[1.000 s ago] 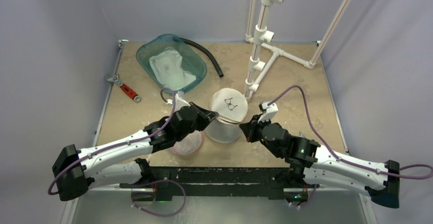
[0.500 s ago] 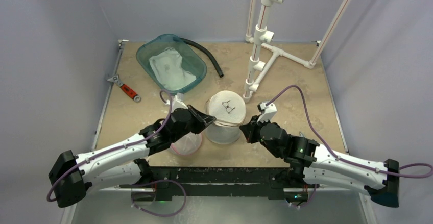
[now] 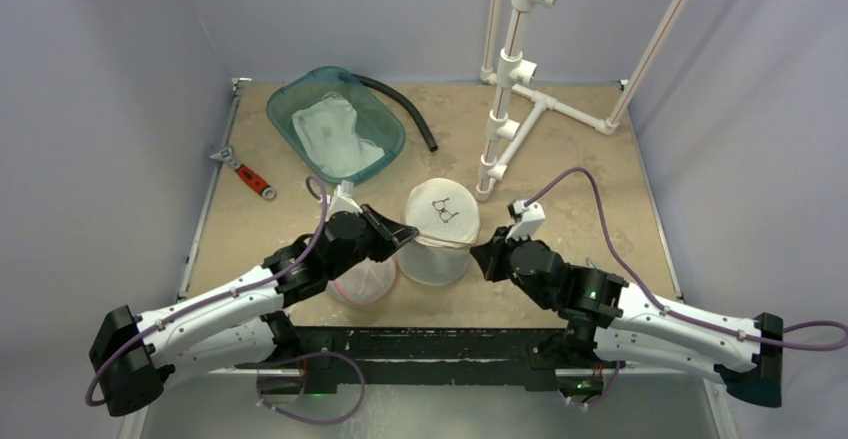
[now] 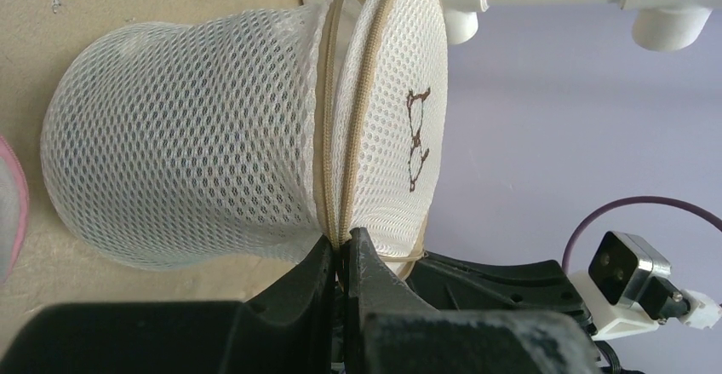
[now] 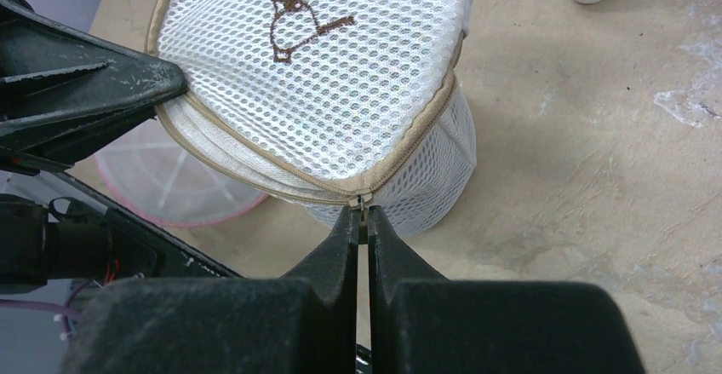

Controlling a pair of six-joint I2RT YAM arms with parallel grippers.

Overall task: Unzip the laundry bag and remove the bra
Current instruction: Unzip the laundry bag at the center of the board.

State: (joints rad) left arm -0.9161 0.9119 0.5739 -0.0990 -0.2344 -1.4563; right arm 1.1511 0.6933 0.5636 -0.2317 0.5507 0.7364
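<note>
The laundry bag (image 3: 436,255) is a white mesh cylinder standing on the table, with a tan zipper (image 4: 331,127) round its lid and a bra outline stitched on top. My left gripper (image 3: 411,232) is shut on the zipper seam at the bag's left side, also seen in the left wrist view (image 4: 342,243). On the bag's right side my right gripper (image 3: 475,253) is shut on the small metal zipper pull (image 5: 361,202). A narrow gap shows between lid and body along the zipper. The bra is hidden.
A pink-rimmed mesh round (image 3: 364,281) lies under my left arm. At the back stand a teal basin (image 3: 290,94) with white cloth, a black hose (image 3: 404,111) and a white pipe frame (image 3: 512,79). A red-handled wrench (image 3: 247,173) lies at the left edge.
My left arm has drawn back to the left, and the bag has shifted slightly left with it. The right gripper has stayed almost in place.
</note>
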